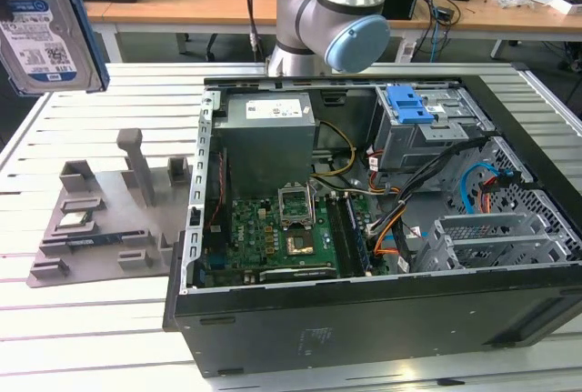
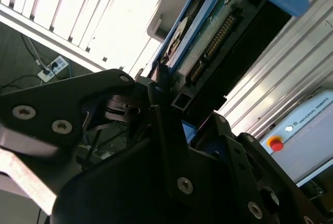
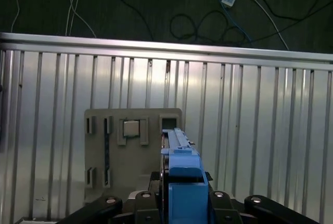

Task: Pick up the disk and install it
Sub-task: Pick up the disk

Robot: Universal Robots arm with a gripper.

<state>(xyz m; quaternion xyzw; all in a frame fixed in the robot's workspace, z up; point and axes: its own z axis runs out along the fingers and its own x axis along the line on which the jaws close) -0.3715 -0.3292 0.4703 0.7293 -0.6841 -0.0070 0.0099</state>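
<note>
**Blue-framed disk [image 1: 41,33] pinched aloft, well apart from the case**

In the exterior view, the disk is hanging high at the exterior view's left, its label facing the camera. It is well apart from the open computer case [image 1: 364,319]. A grey fixture [image 1: 109,219] is lying on the slatted table [image 1: 55,319] just beside the case, and my arm [image 1: 336,10] is rising behind it. Inside the case, a drive cage [image 1: 436,142] with a blue latch [image 1: 409,104] is sitting toward the exterior view's right.

In the second wrist view, my gripper [image 2: 179,99] is pinching the disk [image 2: 218,31] — black fingers [image 2: 169,141] are pressing against its blue frame, with the connector side showing.

In the first wrist view, I am holding the disk [image 3: 177,146] edge-on, a finger on each side — it is hanging over the grey fixture [image 3: 130,146] on the table [image 3: 260,130].
</note>
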